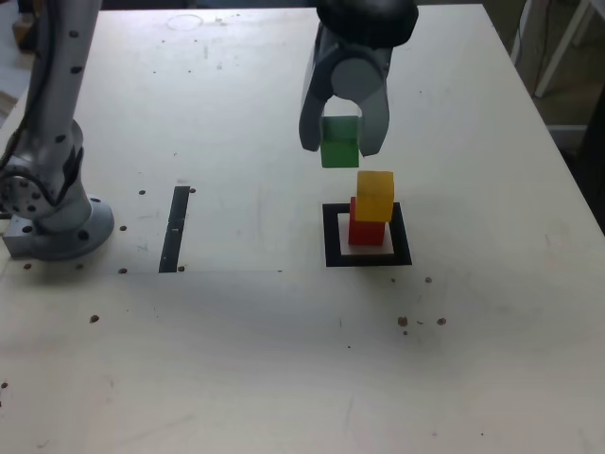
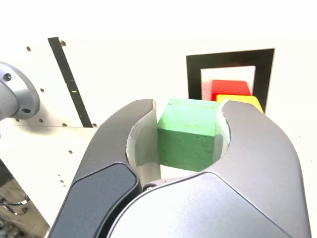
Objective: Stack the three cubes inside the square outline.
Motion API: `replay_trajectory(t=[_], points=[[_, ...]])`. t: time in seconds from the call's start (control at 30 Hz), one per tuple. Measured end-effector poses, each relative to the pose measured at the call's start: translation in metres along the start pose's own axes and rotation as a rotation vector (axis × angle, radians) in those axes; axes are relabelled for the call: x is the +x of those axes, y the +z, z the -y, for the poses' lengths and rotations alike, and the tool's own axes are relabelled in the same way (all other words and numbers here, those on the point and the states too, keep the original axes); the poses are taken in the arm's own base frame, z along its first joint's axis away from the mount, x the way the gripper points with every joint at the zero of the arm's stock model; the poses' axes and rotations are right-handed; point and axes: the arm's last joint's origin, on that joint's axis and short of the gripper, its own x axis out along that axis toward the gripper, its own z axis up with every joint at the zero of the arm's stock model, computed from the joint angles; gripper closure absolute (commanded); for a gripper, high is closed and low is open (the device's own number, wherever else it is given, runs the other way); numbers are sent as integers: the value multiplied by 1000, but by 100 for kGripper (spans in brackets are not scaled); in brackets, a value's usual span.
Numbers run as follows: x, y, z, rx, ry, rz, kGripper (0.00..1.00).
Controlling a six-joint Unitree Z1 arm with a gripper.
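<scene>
Desk [image 1: 236, 359] first: pale, scuffed, with the arm's base on the exterior view's left and a narrow black strip [image 1: 174, 229] lying flat beside it, which isn't the target. The square outline [image 1: 331, 236] sits well to the strip's right in that view, and there's already a two-high stack in its pale centre: red cube [image 1: 365, 231] on the bottom, yellow cube [image 1: 375, 195] on top, the yellow one sitting a bit skewed toward the exterior view's right.

Pincer [image 1: 341, 144] hangs above, clamped on the green cube [image 1: 339, 142], jaws pressing its two side faces; wrist view shows the same grip nice and clear [image 2: 187, 141].

Key bit: the green cube is up in the air and off to the exterior view's left of the yellow one, not over it. So I'd say it needs a sideways nudge to the right before coming down, or it'll catch the yellow's edge and tip the stack.
</scene>
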Motion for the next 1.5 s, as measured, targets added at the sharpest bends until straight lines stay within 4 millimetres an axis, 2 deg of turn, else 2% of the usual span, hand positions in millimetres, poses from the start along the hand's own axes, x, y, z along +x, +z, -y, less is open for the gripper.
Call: replay_trajectory(t=[0.77,0.83,0.97,1.03,1.1,1.5], points=[[-5,23,15,48,-5,47,68],[-5,24,15,48,-5,46,58],[-3,25,15,48,-5,42,18],[-3,26,16,50,-4,42,3],[-3,26,16,51,-4,42,0],[-2,26,16,51,-1,39,0]])
